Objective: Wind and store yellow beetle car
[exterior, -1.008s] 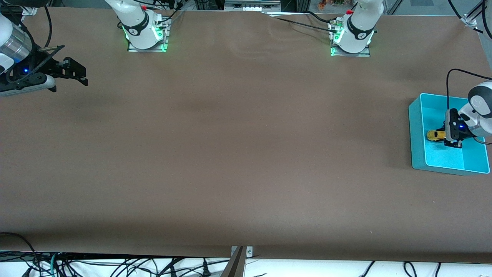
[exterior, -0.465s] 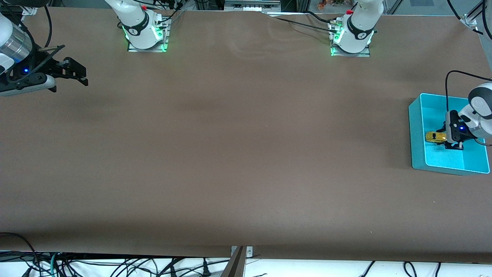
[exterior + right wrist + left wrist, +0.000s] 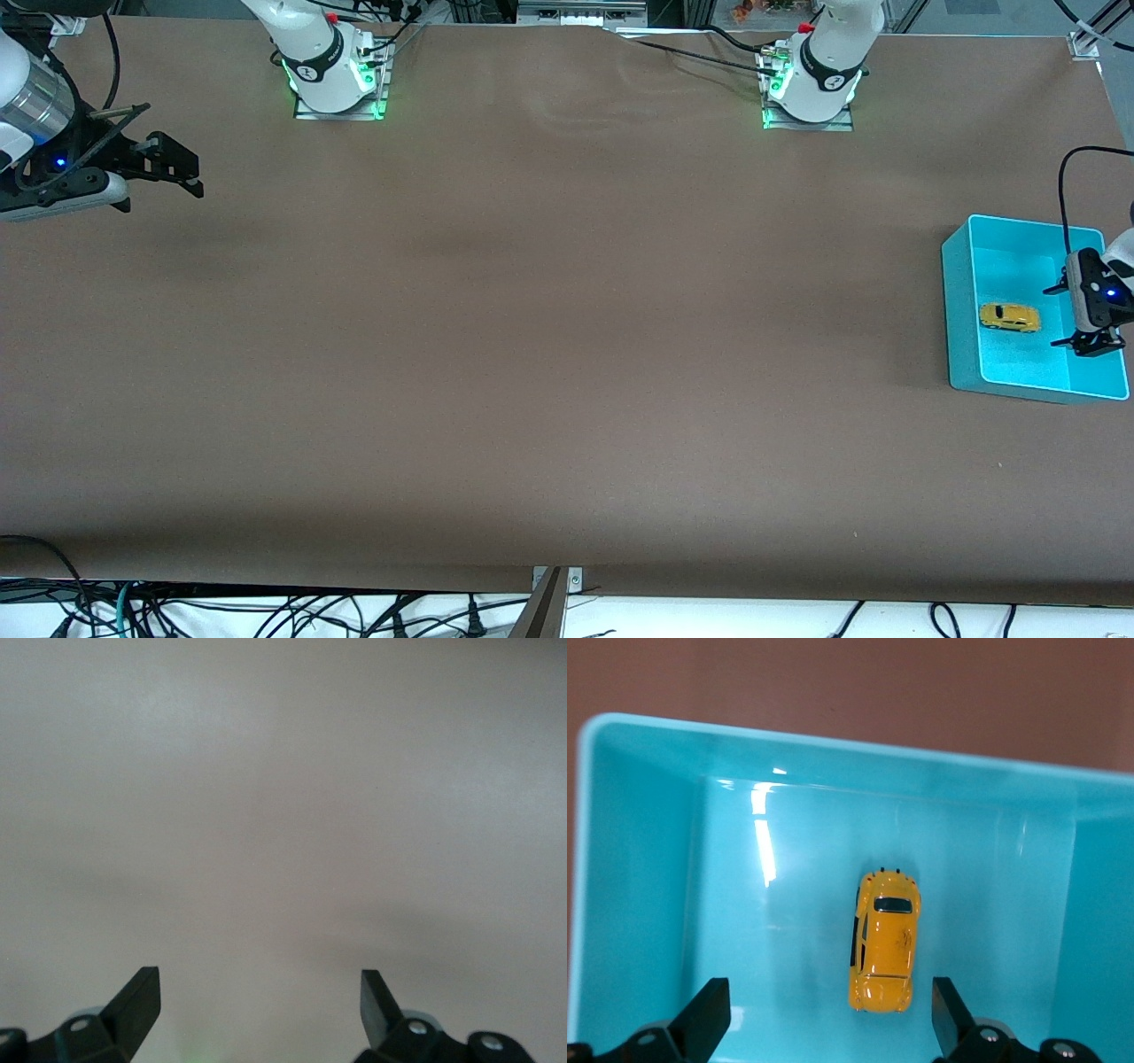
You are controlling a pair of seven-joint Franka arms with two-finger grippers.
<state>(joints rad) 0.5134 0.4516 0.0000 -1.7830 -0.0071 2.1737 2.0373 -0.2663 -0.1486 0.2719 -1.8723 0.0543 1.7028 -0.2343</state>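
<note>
The car (image 3: 1009, 316) (image 3: 884, 941) sits on its wheels on the floor of the bin (image 3: 959, 292) (image 3: 638, 859), below and clear of the left gripper (image 3: 1074, 315) (image 3: 828, 1023), whose fingers are spread wide, holding nothing. The waiting right gripper (image 3: 182, 165) (image 3: 259, 1005) hangs equally wide open and empty over bare table (image 3: 549, 354).

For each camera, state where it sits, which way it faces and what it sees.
Front view: high across the table, facing both bases; shows the teal bin, the yellow beetle car and both arms.
Left wrist view: on the left arm, looking down into the bin at the car; open left end effector shows.
Right wrist view: over bare table; open right end effector, waiting.
Front and left wrist views share car and bin.
</note>
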